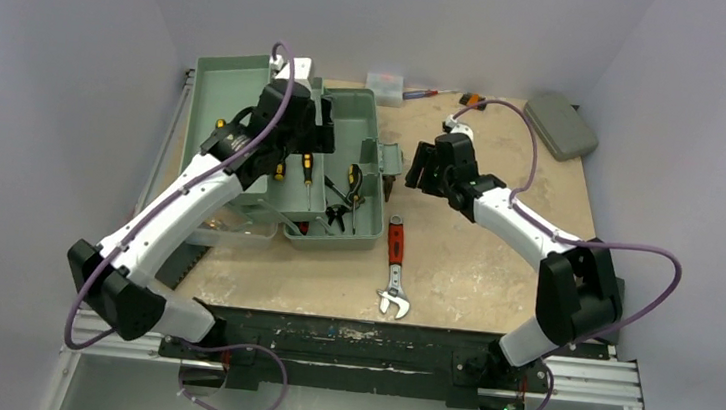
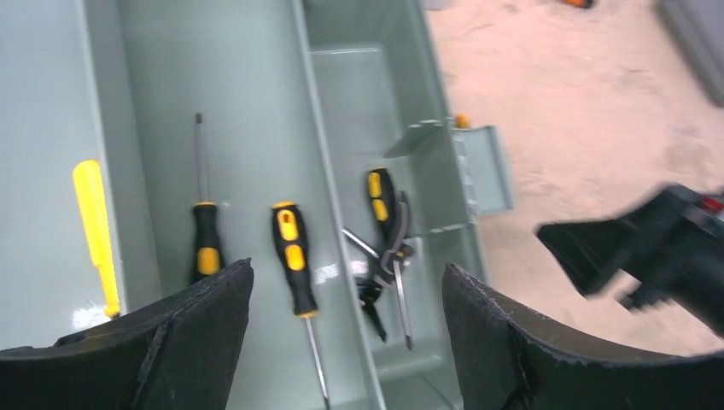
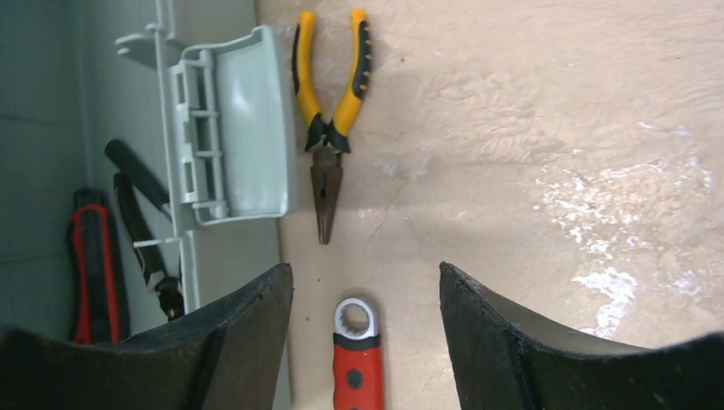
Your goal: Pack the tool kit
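Note:
The grey-green toolbox (image 1: 352,124) lies open at the table's left. My left gripper (image 1: 306,147) hovers open and empty over its tray; the left wrist view (image 2: 346,342) shows two black-yellow screwdrivers (image 2: 293,265) and a yellow tool (image 2: 94,226) in the tray, with pliers and a screwdriver (image 2: 388,226) in the side compartment. My right gripper (image 1: 417,168) is open and empty above the table beside the toolbox latch (image 3: 226,128). Below it (image 3: 365,342) lie yellow-black needle-nose pliers (image 3: 329,111) and the ring end of a red-handled wrench (image 3: 357,363), which also shows in the top view (image 1: 394,253).
A small flat grey case (image 1: 561,125) lies at the back right. A small clear box (image 1: 386,85) and an orange-tipped tool (image 1: 470,99) sit along the back edge. A red-black tool (image 3: 94,265) lies inside the toolbox. White walls close in the table.

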Controlling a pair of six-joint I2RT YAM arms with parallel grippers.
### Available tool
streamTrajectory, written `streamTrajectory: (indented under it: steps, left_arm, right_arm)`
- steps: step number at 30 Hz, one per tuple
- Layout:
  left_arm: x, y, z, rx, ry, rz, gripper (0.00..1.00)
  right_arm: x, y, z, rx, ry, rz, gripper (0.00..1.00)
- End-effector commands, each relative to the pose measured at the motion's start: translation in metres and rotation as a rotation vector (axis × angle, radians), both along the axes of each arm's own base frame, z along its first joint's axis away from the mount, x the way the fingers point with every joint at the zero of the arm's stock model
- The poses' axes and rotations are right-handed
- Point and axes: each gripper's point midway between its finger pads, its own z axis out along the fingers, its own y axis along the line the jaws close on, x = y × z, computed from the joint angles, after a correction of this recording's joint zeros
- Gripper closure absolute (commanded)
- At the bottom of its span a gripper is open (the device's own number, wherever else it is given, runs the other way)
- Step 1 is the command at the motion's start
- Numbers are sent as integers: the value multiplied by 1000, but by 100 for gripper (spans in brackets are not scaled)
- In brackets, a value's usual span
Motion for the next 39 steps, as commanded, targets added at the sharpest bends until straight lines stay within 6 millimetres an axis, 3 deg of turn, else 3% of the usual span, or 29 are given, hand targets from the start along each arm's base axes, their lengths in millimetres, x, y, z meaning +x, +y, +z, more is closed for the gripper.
streamTrajectory:
  steps: [1, 7, 11, 20, 26, 39]
  left_arm:
    - [-28, -31, 32, -103, -58, -156, 21]
    - [-74, -60, 31, -103, -33, -294, 21]
    - [-107, -66, 36, -186, -42, -388, 15]
    - [-156, -40, 35, -201, -12, -471, 12]
    - [-170, -29, 37, -208, -22, -482, 12]
    - [-166, -34, 44, -220, -33, -491, 12]
  right_arm:
    - [27, -16, 26, 23, -92, -141, 40]
    - [53, -24, 2, 47, -57, -156, 45]
    - [73, -12, -16, 65, -24, -99, 48]
    - [118, 11, -50, 69, 67, 21, 53]
    - [128, 25, -71, 76, 119, 78, 53]
    - [128, 14, -113, -138, 228, 57, 53]
